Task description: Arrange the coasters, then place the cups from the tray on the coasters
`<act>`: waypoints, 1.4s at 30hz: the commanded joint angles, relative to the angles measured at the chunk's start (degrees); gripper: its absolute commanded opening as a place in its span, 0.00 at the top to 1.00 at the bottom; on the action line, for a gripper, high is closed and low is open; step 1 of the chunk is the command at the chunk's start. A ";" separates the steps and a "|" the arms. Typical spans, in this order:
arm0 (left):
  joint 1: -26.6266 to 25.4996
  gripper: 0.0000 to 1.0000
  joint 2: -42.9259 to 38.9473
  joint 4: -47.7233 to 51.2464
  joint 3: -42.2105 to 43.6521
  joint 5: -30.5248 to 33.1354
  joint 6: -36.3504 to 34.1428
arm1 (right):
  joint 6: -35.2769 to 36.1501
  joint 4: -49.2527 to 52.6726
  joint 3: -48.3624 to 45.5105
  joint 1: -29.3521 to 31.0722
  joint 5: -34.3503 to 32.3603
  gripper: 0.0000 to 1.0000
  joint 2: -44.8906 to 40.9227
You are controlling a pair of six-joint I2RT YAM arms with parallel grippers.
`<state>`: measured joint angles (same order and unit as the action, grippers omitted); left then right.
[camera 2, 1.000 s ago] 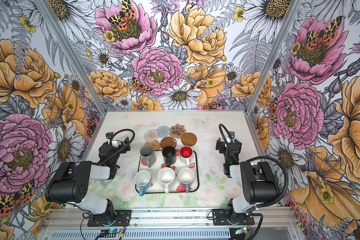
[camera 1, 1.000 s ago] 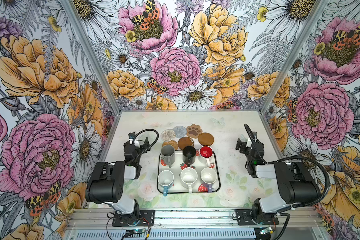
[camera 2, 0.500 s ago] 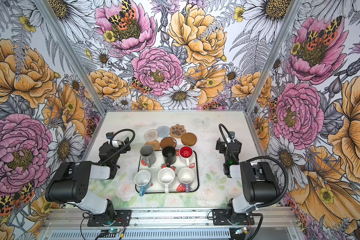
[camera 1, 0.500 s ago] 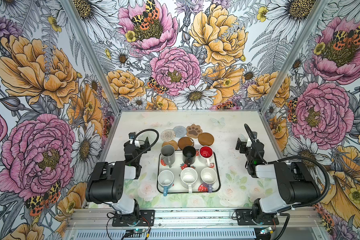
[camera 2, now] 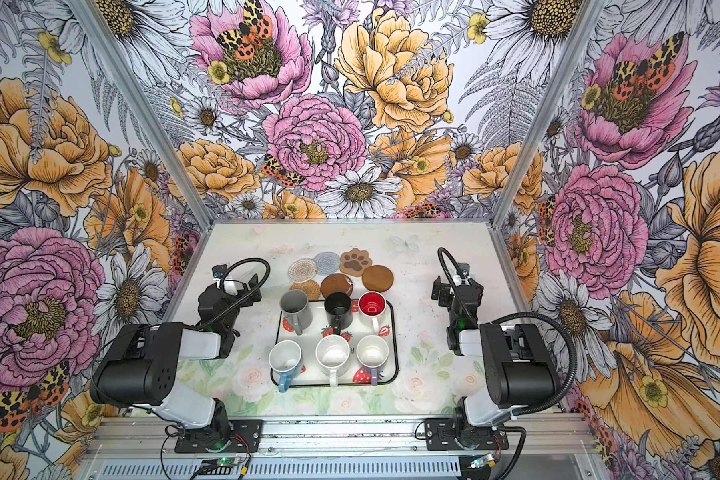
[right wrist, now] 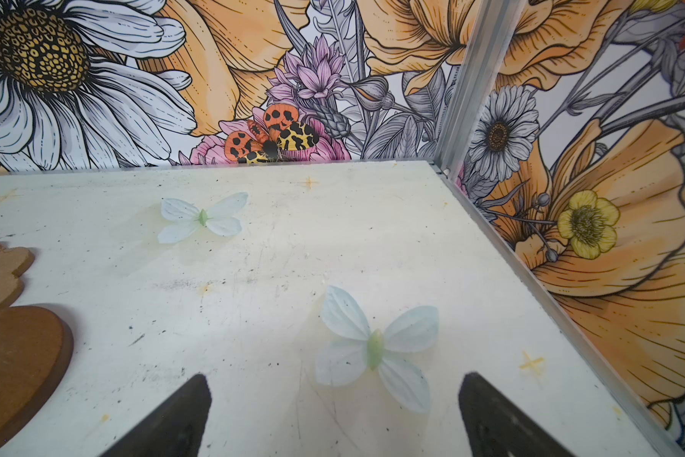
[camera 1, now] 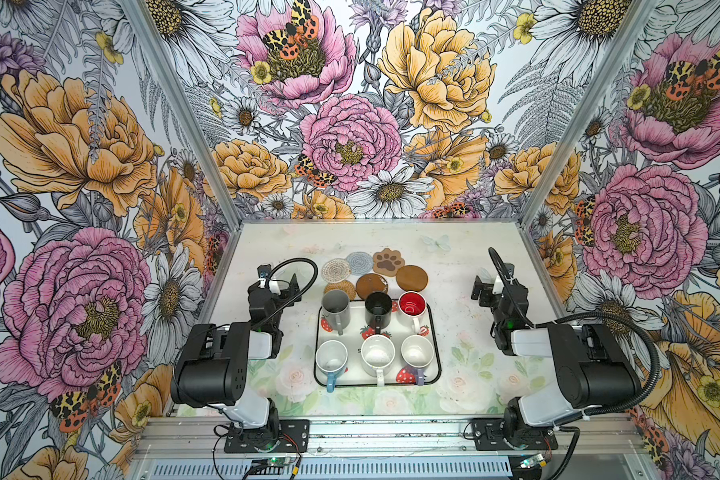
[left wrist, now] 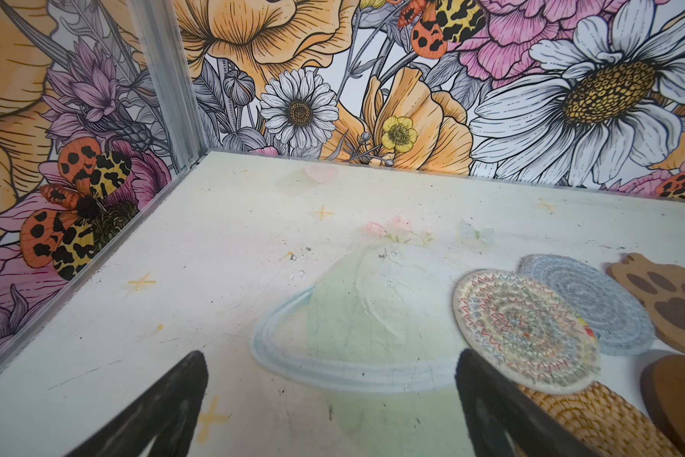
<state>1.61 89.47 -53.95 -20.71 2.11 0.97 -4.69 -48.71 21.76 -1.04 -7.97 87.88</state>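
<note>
Tray (camera 1: 358,380): flat on the table (camera 1: 458,249), mid-width, closer to the near edge than the far one. All six cups stand upright on it in two rows of three.
- Far row, left to right: grey mug (camera 1: 335,305), black mug (camera 1: 378,309), red-lined mug (camera 1: 412,305).
- Near row, left to right: light blue mug (camera 1: 331,356), white mug (camera 1: 377,352), lilac mug (camera 1: 417,351). The handles in this row point to the near edge.

Coasters: bunched on the table just beyond the tray's far edge.
- Far three, left to right: patterned round coaster (camera 1: 336,270), grey woven coaster (camera 1: 359,262), paw coaster (camera 1: 388,259).
- Near three, left to right: rattan coaster (camera 1: 340,288), inner brown disc (camera 1: 371,286), outer brown disc (camera 1: 411,277).
- In the left wrist view the patterned round coaster overlaps the edges of the rattan coaster and the grey woven coaster.
- In both top views the grey mug hides part of the rattan coaster.

Left hand (left wrist: 331,358): fingers spread wide with nothing between them. It is over bare table, left of the tray's far left corner. One finger shows in front of the rattan coaster's rim, and I cannot tell whether they touch.

Right hand (right wrist: 334,380): also wide and empty, over bare table toward the right edge. A printed butterfly (right wrist: 374,348) lies just past its fingertips.
</note>
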 commanded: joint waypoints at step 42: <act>-23.82 0.11 -2.80 60.46 -42.07 -7.78 16.51 | -7.73 86.08 74.11 26.03 9.36 0.17 32.11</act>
<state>-21.28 86.43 6.24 -60.27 -2.74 16.16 -12.58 31.57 92.44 24.05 1.39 117.38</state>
